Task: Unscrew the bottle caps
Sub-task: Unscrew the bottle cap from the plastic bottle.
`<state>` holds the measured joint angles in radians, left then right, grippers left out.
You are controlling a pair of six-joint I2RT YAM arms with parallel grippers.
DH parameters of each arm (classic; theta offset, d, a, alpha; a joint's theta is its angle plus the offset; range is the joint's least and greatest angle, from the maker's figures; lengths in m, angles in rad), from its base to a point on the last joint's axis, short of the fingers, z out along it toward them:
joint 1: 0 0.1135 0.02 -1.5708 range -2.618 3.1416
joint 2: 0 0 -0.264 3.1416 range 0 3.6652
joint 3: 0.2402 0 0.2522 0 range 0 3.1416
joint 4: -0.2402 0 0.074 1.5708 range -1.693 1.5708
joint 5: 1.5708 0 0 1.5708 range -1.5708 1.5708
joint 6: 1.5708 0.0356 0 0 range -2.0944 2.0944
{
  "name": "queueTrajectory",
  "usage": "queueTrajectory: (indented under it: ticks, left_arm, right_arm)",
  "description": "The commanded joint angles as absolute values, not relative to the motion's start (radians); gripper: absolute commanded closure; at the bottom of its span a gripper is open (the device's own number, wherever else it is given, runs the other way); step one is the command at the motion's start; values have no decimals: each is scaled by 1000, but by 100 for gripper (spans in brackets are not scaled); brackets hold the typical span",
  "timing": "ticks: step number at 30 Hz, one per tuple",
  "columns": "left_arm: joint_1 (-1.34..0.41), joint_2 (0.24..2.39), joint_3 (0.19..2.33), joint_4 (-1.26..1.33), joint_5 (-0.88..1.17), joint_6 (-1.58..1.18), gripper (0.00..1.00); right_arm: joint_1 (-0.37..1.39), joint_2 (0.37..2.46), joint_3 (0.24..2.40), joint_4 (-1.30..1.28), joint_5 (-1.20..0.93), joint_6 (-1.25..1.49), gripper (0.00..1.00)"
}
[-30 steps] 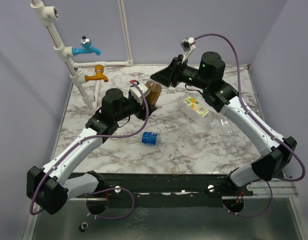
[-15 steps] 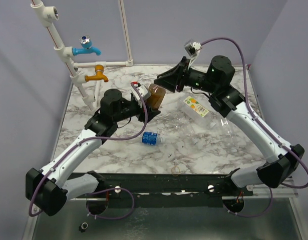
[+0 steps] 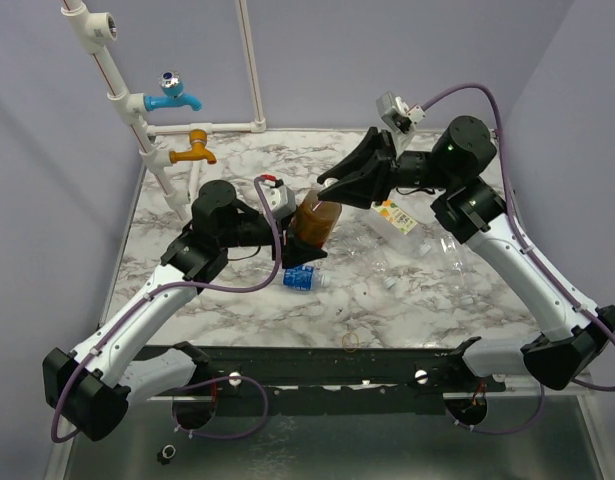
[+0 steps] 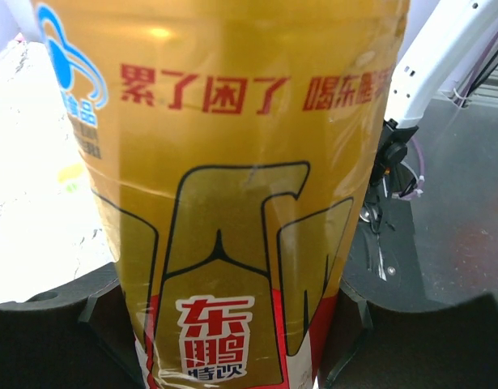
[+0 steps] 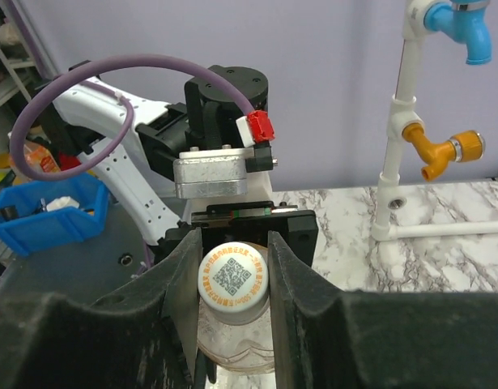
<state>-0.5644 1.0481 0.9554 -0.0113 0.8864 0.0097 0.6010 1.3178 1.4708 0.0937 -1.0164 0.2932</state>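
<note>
Early going, I'd say. The left claw grips the amber bottle, tilted above the tabletop. The right claw is clenched on its white cap, which is not yet off. The blue-labelled bottle and clear bottles lie waiting; I can't judge their caps.

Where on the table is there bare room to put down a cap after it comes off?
Bare marble lies along the back edge, between the orange tap and the right gripper, and at the front left, between the left arm and the blue-labelled bottle. The middle and right are crowded with lying bottles, such as the squarish bottle.
</note>
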Motion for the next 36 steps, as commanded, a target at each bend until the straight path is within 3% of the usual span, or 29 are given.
queueTrajectory:
  ticks: [1,3,4,6,14,36]
  left_arm:
    - [-551,1060,959,-109,870,-5,100]
    - [-551,1060,961,-109,843,-5,100]
    - [-551,1060,962,-109,827,-5,100]
    - [-551,1060,962,-107,781,34,100]
    - [-551,1082,961,-51,516,78,100]
    - [-552,1108,954,-12,407,87,100]
  right_arm:
    - [601,1262,1504,82,-1080,272,68]
    - [601,1263,1511,23,-966,250,29]
    - [601,1264,1514,3,-884,243,14]
    - [601,1276,1540,-73,-720,240,0]
    - [602,1355,1642,-209,-430,309,4]
    - [602,1456,1590,-117,-545,420,34]
